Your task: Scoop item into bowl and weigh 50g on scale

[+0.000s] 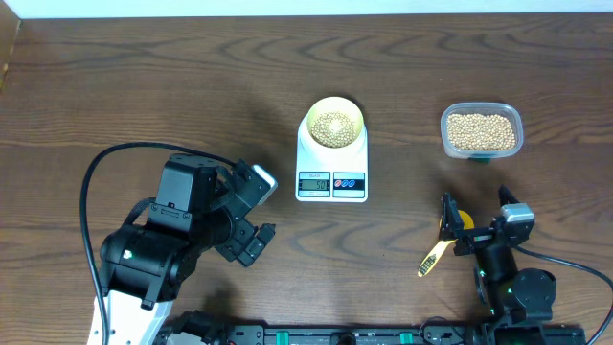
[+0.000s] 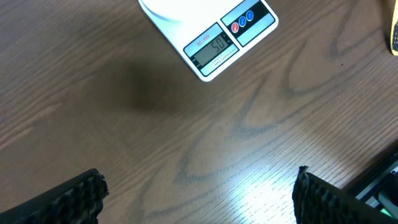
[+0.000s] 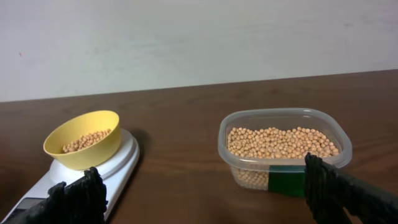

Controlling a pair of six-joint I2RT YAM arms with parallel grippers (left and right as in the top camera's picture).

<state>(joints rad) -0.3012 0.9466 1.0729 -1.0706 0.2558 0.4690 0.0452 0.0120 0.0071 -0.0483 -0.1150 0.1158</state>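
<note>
- Overhead, we find the left claw (image 1: 259, 213) at the left of the brown surface (image 1: 124, 86). Its fingers are spread wide and empty, well apart from the scale (image 1: 332, 168).
- At centre, the one scale carries the one yellow bowl (image 1: 333, 107) on its platform. A shallow heap of beans (image 1: 333, 126) lies inside, too many for us to count.
- In the left wrist view the display (image 2: 214, 46) seems to read 50, so we judge the scooping done and the weighing at its checking step.
- Right of the scale, one yellow scoop (image 1: 433, 256) lies on the surface just beside the right claw (image 1: 476, 216). We cannot tell whether they touch.
- The right claw is spread with nothing between its fingers. It faces the one clear tub (image 1: 482, 144) at far right, which holds more beans.
- Next, we think, nothing needs adding. The move calls for keeping both claws off the scale, or a small correction if the figure proves otherwise.
</note>
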